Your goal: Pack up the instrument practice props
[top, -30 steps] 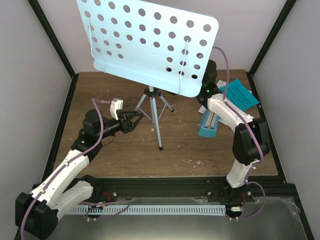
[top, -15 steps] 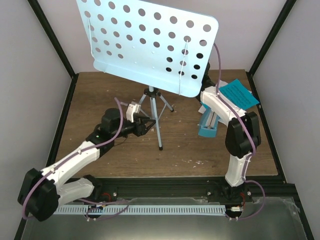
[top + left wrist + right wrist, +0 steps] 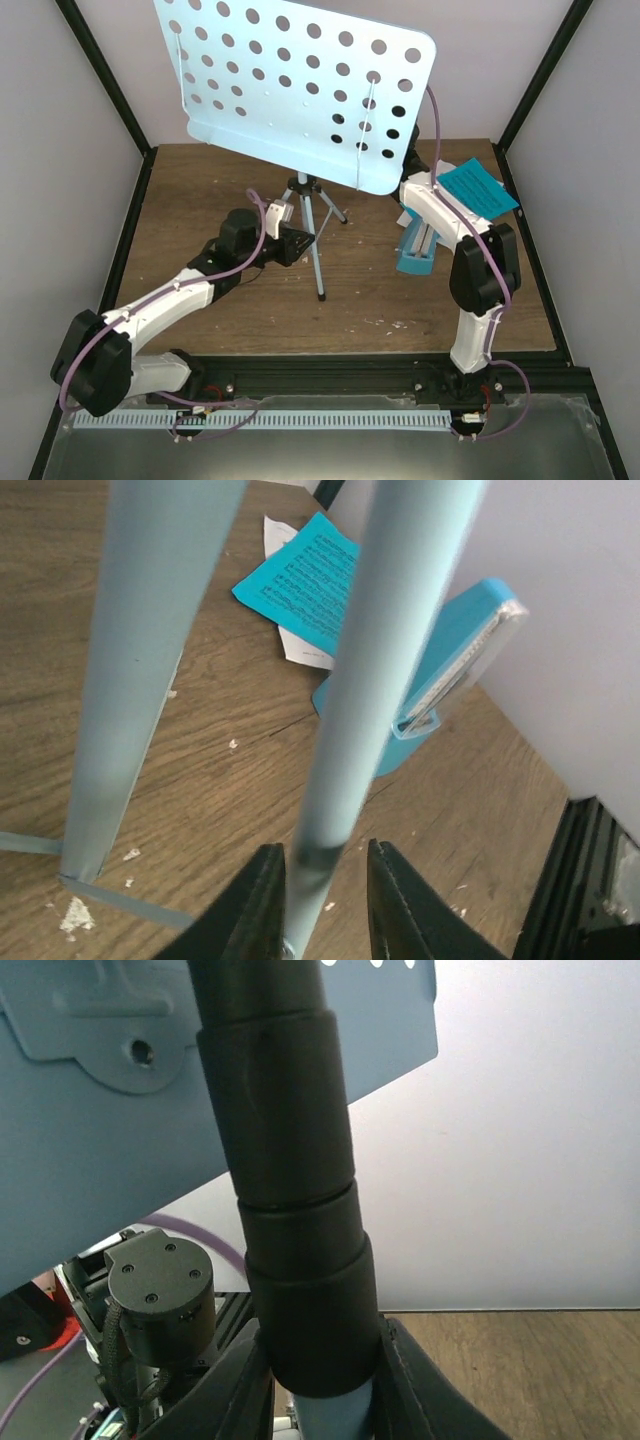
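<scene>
**Stand gripped at one point**

The stand [image 3: 300, 90] is upright mid-table [image 3: 200, 190], with its long axis vertical and its perforated tray tilted over the tripod. Overhead, the tray hides the right arm's grip. The right wrist view alone shows the right gripper [image 3: 318, 1340] clenched on the black collar [image 3: 300, 1290] under the tray. The left wrist view shows the left gripper [image 3: 325, 848] closing on one tripod leg [image 3: 330, 780].

The metronome [image 3: 418, 250] stands upright to the right of the stand. The sheets [image 3: 480, 188] lie just behind it. The right arm passes over both.
</scene>
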You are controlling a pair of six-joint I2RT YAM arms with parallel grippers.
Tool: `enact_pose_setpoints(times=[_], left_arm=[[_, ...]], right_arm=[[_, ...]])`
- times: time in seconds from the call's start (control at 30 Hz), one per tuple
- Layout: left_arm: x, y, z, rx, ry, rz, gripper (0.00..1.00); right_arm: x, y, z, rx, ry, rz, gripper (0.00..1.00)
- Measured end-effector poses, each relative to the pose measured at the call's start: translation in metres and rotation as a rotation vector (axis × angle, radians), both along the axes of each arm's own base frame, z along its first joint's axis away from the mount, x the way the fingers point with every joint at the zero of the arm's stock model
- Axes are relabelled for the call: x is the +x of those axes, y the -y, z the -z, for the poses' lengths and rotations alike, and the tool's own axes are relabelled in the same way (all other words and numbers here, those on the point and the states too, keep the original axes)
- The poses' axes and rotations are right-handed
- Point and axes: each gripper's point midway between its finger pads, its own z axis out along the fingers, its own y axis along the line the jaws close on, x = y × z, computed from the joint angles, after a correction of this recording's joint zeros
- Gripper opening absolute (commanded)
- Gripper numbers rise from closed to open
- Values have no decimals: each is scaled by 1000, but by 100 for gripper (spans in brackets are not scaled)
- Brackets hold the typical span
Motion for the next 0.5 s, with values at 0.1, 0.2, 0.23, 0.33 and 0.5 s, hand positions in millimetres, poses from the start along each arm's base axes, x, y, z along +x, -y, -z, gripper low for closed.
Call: enact_pose_setpoints(times=[0.1,0.2,0.23,0.33,0.5], left_arm=[[2,1,-1,12,20,4,12],[3,2,0,28,40,13,2],[2,3,0,29,43,17,0],[0,4,0,36,53,26,0],[3,1,0,59,80,8,0]], right_arm=[[-1,0,-1,7,24,-2,9],[-3,1,1,10,28,1,3],[-3,2,1,12,28,7,1],[-5,6,1,17,26,29,1],[-17,12,4,16,25,46,1]])
